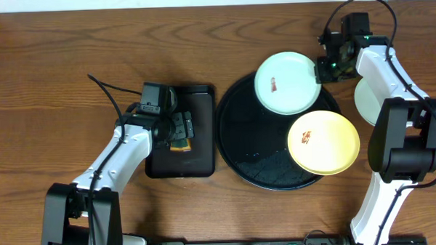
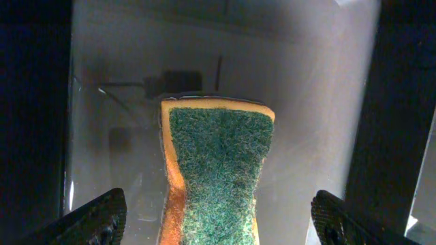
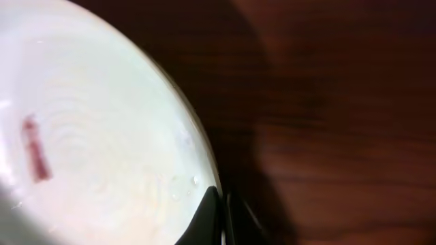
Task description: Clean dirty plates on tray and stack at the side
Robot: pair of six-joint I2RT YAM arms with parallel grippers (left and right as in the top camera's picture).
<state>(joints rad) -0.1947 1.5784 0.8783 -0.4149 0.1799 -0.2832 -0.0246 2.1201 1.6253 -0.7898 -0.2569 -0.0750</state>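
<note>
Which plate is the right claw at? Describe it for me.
Find the round black tray. Of two plates on it, this is the pale green plate at its far edge, in the right gripper. Its neighbour is a yellow plate; the other green plate lies off the tray.

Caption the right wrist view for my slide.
Right hand closed on the rim of a pale, brown-smeared plate, wood-grain tabletop beyond.

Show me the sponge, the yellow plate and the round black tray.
sponge (image 2: 216,170), left wrist view, green scrub face.
yellow plate (image 1: 328,146), overhead view, bare centre.
round black tray (image 1: 240,136), overhead view, bare floor on its left.
</note>
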